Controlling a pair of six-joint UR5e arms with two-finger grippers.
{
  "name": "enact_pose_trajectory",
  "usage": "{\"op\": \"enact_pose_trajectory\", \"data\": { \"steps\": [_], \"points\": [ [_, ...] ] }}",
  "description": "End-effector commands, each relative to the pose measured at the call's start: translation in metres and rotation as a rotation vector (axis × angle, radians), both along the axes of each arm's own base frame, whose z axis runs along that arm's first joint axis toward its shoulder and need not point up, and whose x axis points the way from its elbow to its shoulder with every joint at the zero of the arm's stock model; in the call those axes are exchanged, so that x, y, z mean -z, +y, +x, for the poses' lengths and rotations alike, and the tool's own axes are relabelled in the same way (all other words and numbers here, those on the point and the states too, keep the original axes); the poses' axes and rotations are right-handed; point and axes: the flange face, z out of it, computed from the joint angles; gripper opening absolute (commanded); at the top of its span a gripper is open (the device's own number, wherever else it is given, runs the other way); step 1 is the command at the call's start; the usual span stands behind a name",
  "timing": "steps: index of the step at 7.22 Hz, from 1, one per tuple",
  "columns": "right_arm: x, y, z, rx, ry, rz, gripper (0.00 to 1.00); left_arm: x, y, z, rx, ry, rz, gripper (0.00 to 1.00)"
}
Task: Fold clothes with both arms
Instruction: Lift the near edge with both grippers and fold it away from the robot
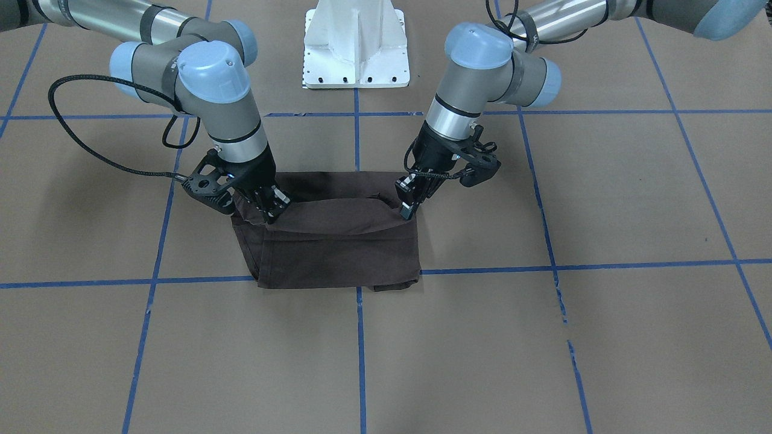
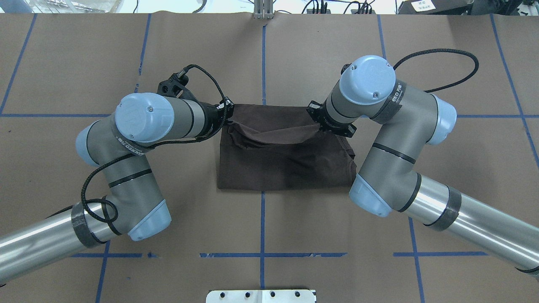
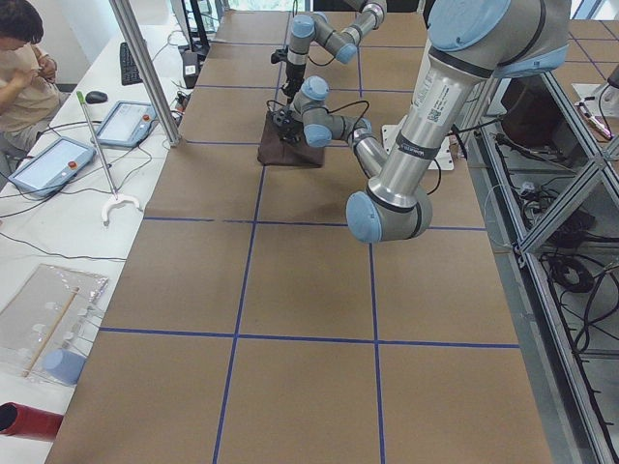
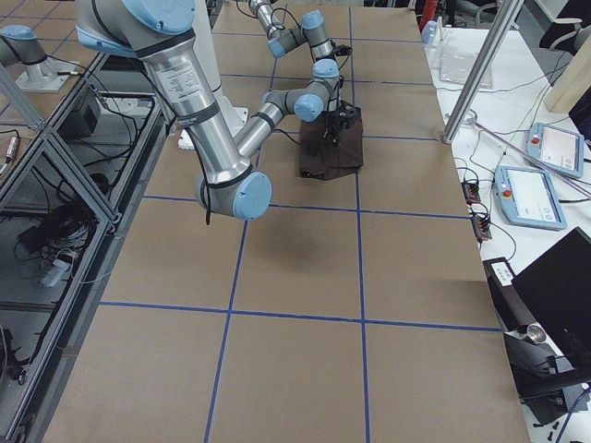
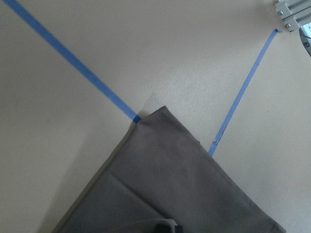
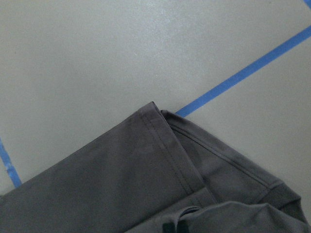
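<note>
Blue-taped desk [image 1: 482, 361] carries the dark brown T-shirt [image 1: 338, 253], folded into a rectangle at its middle. Left end effector [image 1: 409, 207] and right end effector [image 1: 272, 212] are each closed tight on one end of the top layer's edge, held raised just above the shirt, with cloth sagging between them.

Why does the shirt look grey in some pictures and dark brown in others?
Left and right wrist views are washed out: the shirt looks greyish, the table pale. Front-facing and overhead views show richer colour: shirt dark brown.
</note>
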Motion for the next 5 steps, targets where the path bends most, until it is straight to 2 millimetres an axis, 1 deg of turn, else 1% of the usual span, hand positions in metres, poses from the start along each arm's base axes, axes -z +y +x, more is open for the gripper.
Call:
{"op": "enact_pose_trajectory", "data": {
  "steps": [1, 2, 3, 4, 5],
  "points": [
    [-0.018, -0.032, -0.004, 0.022, 0.044, 0.022, 0.3, -0.028, -0.048, 0.032, 0.017, -0.045, 0.023, 0.05],
    [-0.009, -0.059, 0.005, 0.004, 0.021, 0.061, 0.99, -0.063, -0.081, 0.022, 0.045, -0.097, 0.034, 0.64],
    [0.006, -0.073, 0.026, 0.026, -0.047, 0.04, 1.0, -0.054, -0.094, 0.004, 0.062, -0.085, 0.05, 0.7],
    [0.008, -0.073, 0.034, 0.055, -0.079, 0.013, 1.0, -0.022, -0.085, -0.024, 0.084, -0.016, 0.088, 0.71],
    [0.012, -0.069, 0.033, 0.06, -0.088, 0.018, 1.0, -0.022, -0.07, -0.042, 0.084, 0.014, 0.093, 0.71]
  ]
}}
